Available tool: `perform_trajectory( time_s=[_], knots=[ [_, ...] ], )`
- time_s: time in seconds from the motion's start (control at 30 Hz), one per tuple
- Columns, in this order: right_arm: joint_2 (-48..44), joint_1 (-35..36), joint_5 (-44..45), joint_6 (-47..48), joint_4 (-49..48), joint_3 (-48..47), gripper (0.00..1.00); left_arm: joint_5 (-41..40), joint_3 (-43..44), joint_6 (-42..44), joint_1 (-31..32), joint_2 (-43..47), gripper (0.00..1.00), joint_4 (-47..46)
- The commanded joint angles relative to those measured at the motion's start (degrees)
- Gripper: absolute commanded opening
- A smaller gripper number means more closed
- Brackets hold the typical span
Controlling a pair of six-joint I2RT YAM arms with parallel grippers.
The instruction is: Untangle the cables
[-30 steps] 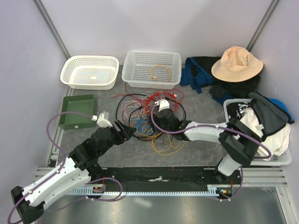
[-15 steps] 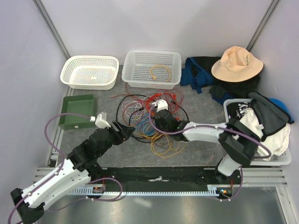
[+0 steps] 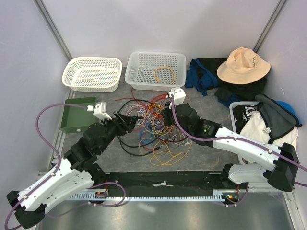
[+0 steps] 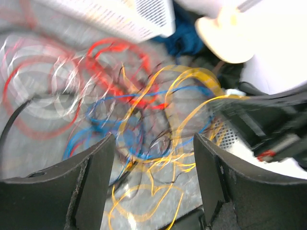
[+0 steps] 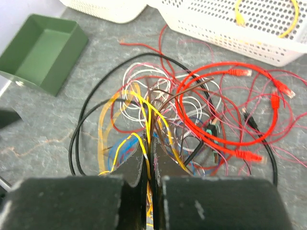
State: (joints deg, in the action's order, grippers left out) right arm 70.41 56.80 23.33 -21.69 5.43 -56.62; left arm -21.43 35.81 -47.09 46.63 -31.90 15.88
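Grey mottled tabletop (image 3: 125,159), lavender walls. Thin multicoloured cables (image 3: 152,136) heaped centre. Behind: two white perforated plastic baskets (image 3: 92,87); green plastic tray (image 3: 76,120) left, tan cloth hat (image 3: 242,64) right. Left gripper (image 3: 128,125) spread beside heap; right gripper (image 5: 152,160) clenched on yellow strands.
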Motion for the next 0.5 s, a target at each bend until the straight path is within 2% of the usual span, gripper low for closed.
perform_trajectory(
  time_s=[0.0, 0.03, 0.13, 0.33, 0.47],
  knots=[
    [-1.0, 0.1, 0.8, -0.5, 3.1, -0.4, 0.0, 7.7, 1.3, 13.7, 0.0, -3.1, 0.73, -14.0],
    [-1.0, 0.1, 0.7, -0.7, 3.1, -0.3, 0.0, 9.6, 0.1, 15.2, 0.0, -3.6, 0.73, -19.3],
    [-1.5, 0.2, 0.0, -1.2, 3.1, -0.2, 0.0, 18.1, -1.5, 15.8, -0.1, -7.0, 0.73, -26.3],
    [-3.3, 0.1, -0.2, -1.0, 3.7, -0.2, 0.0, 24.2, -1.9, 16.0, 0.0, -14.3, 0.67, -31.3],
    [-4.8, 0.1, -0.8, -1.3, 3.9, 0.0, 0.0, 24.3, -2.0, 16.0, 0.0, -17.7, 0.59, -32.8]
  ],
)
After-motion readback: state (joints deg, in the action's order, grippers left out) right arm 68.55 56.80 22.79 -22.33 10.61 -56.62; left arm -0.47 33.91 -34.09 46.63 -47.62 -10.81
